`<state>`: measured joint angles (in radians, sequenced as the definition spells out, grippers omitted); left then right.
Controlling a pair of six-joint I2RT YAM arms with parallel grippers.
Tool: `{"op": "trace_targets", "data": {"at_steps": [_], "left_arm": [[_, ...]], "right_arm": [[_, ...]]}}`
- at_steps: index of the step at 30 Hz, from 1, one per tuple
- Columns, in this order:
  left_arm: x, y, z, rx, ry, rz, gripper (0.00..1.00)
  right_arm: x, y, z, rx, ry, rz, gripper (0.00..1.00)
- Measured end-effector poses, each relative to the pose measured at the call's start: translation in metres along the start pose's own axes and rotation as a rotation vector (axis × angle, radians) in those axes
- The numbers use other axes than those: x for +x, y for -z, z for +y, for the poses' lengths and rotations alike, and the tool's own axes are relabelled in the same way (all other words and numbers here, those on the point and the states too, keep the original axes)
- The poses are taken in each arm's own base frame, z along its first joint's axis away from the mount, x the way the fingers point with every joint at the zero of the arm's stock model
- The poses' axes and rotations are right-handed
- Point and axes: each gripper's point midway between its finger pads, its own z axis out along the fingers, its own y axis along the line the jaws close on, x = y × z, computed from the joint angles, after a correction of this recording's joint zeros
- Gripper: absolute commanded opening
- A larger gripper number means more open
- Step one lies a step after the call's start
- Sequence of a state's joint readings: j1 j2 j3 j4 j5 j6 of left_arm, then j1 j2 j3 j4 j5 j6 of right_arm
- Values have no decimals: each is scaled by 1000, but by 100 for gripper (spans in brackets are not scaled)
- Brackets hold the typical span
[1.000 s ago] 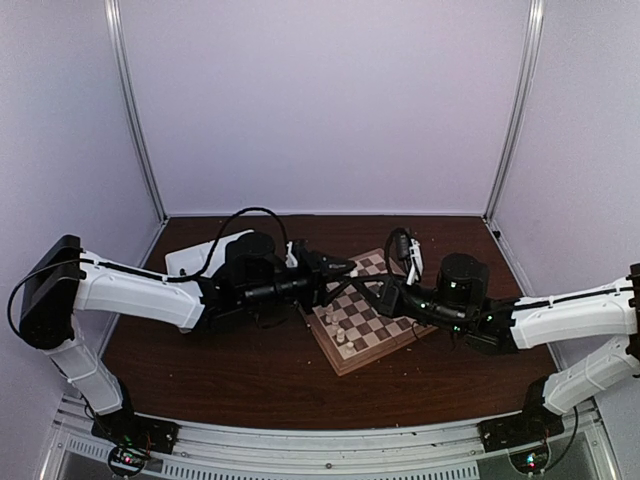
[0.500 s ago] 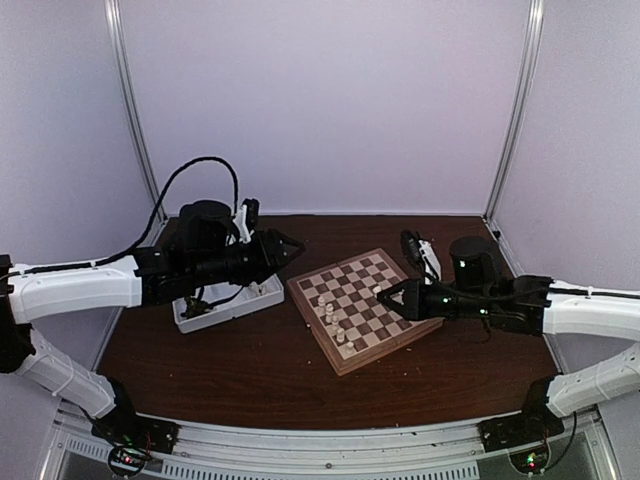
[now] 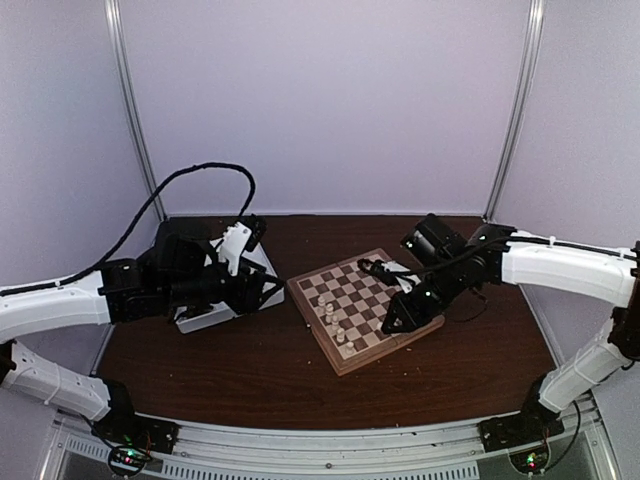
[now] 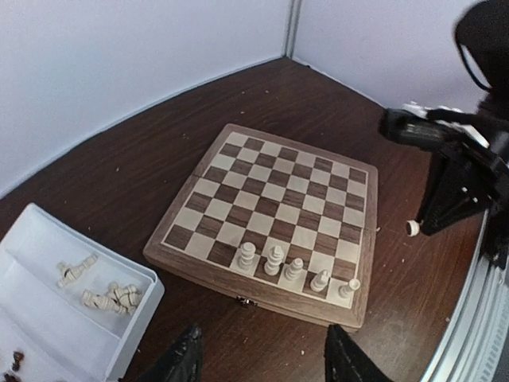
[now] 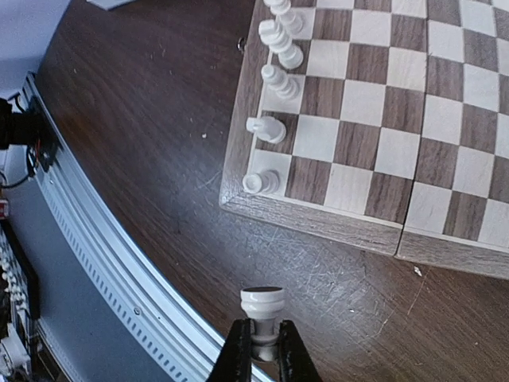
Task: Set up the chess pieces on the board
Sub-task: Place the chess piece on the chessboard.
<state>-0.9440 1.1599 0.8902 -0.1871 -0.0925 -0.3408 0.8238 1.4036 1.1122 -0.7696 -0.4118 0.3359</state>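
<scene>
right gripper (image 5: 262,342) clamped on cream-white chess piece (image 5: 262,303), held above bare counter (image 5: 143,159), just off board (image 5: 382,111) edge, near corner. five cream-white pieces (image 4: 294,269) upright in row along one edge rank of board. left gripper (image 4: 266,360) jaws apart, nothing between, hovering over counter beside white tray (image 4: 135,314). several cream pieces (image 4: 111,297) lying loose in one tray compartment.

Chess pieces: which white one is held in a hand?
The white piece pinched in the right hand, off the board; five others stand on its edge row.
</scene>
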Motion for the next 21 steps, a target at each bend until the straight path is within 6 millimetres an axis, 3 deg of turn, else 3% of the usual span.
{"op": "trace_targets", "data": {"at_steps": [4, 9, 21], "left_arm": [[20, 0, -23, 94, -261, -6, 51], [58, 1, -68, 272, -644, 13, 51], [61, -14, -113, 464, -954, -148, 52]], "right_arm": [[6, -18, 1, -15, 13, 117, 1], [6, -13, 14, -75, 25, 141, 1], [-7, 19, 69, -310, -3, 47, 0]]}}
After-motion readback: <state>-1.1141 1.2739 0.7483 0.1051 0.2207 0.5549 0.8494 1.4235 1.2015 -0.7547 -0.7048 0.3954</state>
